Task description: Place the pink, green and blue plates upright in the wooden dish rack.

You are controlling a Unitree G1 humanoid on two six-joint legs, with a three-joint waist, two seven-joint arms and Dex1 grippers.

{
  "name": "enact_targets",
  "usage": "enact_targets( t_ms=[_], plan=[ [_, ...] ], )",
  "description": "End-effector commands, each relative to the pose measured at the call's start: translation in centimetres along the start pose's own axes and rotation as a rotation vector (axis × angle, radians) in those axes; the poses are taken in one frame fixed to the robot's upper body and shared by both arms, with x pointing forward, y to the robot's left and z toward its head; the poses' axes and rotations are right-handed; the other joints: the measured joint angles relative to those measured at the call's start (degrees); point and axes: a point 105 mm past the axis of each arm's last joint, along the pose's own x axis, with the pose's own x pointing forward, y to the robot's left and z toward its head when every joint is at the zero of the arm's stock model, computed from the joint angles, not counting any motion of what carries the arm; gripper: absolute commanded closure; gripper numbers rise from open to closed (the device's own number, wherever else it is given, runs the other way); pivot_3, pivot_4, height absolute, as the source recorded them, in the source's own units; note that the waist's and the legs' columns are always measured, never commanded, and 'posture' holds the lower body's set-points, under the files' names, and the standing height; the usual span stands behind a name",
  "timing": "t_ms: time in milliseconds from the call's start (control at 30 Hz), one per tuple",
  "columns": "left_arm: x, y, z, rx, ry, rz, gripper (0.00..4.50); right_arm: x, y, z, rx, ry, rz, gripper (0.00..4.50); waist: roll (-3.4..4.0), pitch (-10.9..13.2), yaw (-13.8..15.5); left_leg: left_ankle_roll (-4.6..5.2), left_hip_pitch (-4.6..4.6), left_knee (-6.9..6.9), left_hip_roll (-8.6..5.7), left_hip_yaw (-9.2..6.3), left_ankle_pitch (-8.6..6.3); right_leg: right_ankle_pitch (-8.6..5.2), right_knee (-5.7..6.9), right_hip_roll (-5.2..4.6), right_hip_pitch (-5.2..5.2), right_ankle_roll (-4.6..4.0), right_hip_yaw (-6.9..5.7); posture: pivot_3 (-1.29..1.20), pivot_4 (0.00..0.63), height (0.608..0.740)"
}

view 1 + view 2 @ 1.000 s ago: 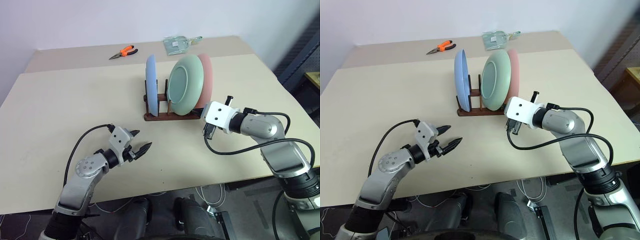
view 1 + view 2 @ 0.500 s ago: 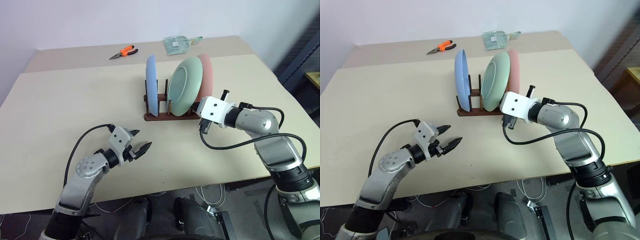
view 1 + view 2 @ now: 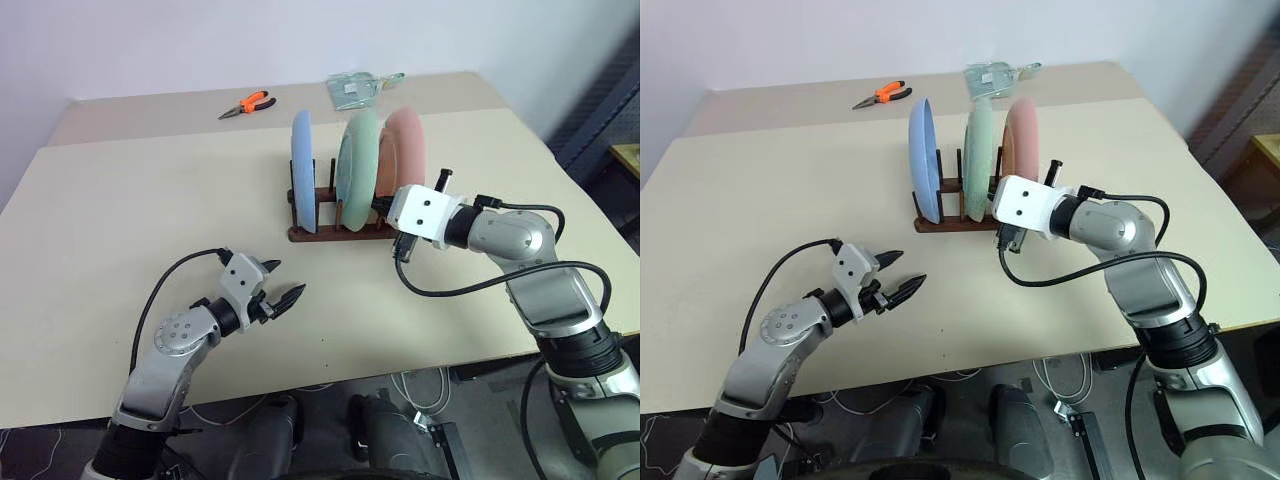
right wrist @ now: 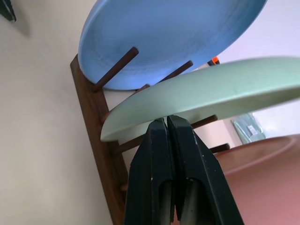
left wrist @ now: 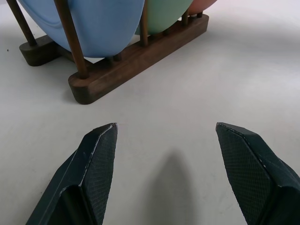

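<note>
The blue plate (image 3: 303, 166), green plate (image 3: 357, 166) and pink plate (image 3: 407, 148) all stand on edge in the wooden dish rack (image 3: 311, 234) at the table's middle. My right gripper (image 4: 167, 121) is shut, its tips pressed against the green plate's (image 4: 211, 93) rim, between that plate and the pink one (image 4: 267, 159). It holds nothing. Near the table's front left my left gripper (image 3: 284, 291) hovers open and empty, pointing toward the rack (image 5: 136, 56), well short of it.
Orange-handled pliers (image 3: 247, 102) and a clear plastic bag (image 3: 356, 89) lie at the back of the beige table (image 3: 130, 200). Bare tabletop spreads left of and in front of the rack. A black cable (image 3: 440, 293) loops under my right wrist.
My right gripper rose and moved left against the green plate, which went from leaning on the pink plate to standing nearly upright. A gap opened between green and pink. Left arm still.
</note>
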Motion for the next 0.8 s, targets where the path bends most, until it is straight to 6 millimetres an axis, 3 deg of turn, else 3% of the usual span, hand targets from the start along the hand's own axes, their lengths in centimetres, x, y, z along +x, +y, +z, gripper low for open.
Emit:
enact_targets(
  t_ms=[33,133,233,400,600,667,800],
  plan=[
    [0.2,-0.1,0.9,0.023,-0.034,-0.002,1.04,-0.1,-1.0,2.3,-0.063,-0.055,-0.026,4.48,0.0,0.0,0.0,0.0,0.0,0.0,0.0,0.0,0.0,0.01,0.0,0.0,0.0,0.01,0.0,0.0,0.15,0.729],
    [0.1,-0.1,0.8,0.024,-0.033,-0.001,1.04,-0.7,-1.9,1.9,-0.075,-0.03,-0.047,4.48,0.0,0.0,0.0,0.0,0.0,0.0,0.0,0.0,0.0,0.01,0.0,0.0,0.0,0.01,0.0,0.0,0.15,0.729],
    [-0.1,0.2,0.7,0.024,-0.027,0.011,1.04,-2.6,-2.7,0.8,-0.059,-0.002,-0.051,4.48,0.0,0.0,0.1,0.0,0.0,0.01,-0.01,0.0,0.0,0.01,0.0,0.0,0.0,0.01,0.0,0.0,0.15,0.729],
    [-0.8,1.7,0.1,0.037,0.001,0.051,1.04,-6.2,-0.6,-0.8,0.176,-0.009,0.069,4.48,0.0,0.0,0.1,0.07,0.01,0.0,0.0,-0.02,-0.04,0.0,-0.1,-0.01,0.09,0.01,-0.04,0.0,0.15,0.729],
    [-3.6,5.9,-1.7,0.056,0.075,0.197,1.04,-8.8,-0.1,-6.4,0.513,0.03,-0.109,4.48,0.07,0.0,-0.1,0.07,0.08,0.01,0.02,0.0,-0.04,-0.05,-0.03,-0.01,0.11,-0.09,-0.01,0.0,0.15,0.729],
    [-4.8,6.9,-2.2,0.065,0.097,0.237,1.04,-9.1,-0.1,-8.5,0.572,0.054,-0.187,4.48,0.1,-0.1,0.0,0.07,0.1,0.02,0.02,0.0,-0.04,-0.05,-0.05,-0.02,0.14,-0.09,-0.01,0.0,0.15,0.729],
    [-6.3,7.8,-2.7,0.069,0.118,0.273,1.04,-9.1,1.0,-10.7,0.596,0.102,-0.215,4.48,0.13,0.0,0.1,0.07,0.09,0.01,0.01,0.0,-0.04,-0.05,-0.07,-0.03,0.15,-0.09,-0.03,0.0,0.15,0.729]
  ],
)
